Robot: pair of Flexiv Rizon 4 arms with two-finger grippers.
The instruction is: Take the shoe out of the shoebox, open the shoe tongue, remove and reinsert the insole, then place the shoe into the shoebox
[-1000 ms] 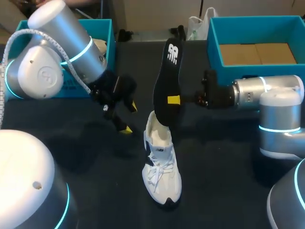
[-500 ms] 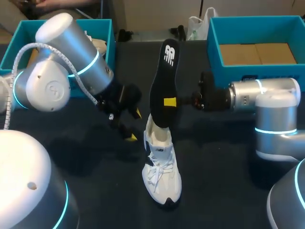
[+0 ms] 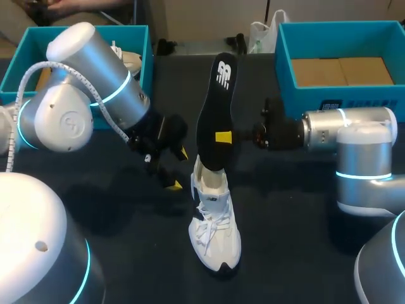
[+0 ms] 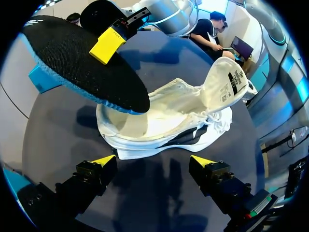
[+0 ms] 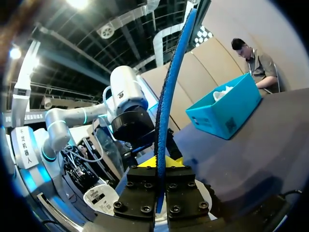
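**Insole pinched on edge above the shoe, which nothing holds**

Head view: the black insole (image 3: 215,120) is held upright near the middle of the table. It is pinched nearer its lower end by the right gripper (image 3: 223,136), which comes in from the right. Its lower end is met by the collar of the white shoe (image 3: 215,228), which stands on the mat on the near side. The left gripper (image 3: 178,168) is spread just left of the shoe and apart from it. One teal shoebox (image 3: 285,69) is seen at the far right. Another (image 3: 144,57) is at the far left, with a second shoe (image 3: 130,60) partly visible in it. Only one yellow tip of the right gripper is shown here, the other being hidden behind the insole.

Left wrist view: the shoe (image 4: 193,111) lies ahead of the spread left gripper (image 4: 153,160), with its tongue (image 4: 227,82) pulled back. The insole (image 4: 77,67) overhangs the opening. Whether its end is already inside cannot be made out.

Right wrist view: the insole (image 5: 171,87) is seen edge-on, clamped between the fingers of the right gripper (image 5: 161,162). The shoe itself is largely cut off beneath the gripper.

Risks, as judged: because the shoe is unrestrained, a downward push could tip it or slide it along the mat. The insole could also fold or bunch at the collar rather than seat flat. The narrow grip could allow the insole to twist or slip.
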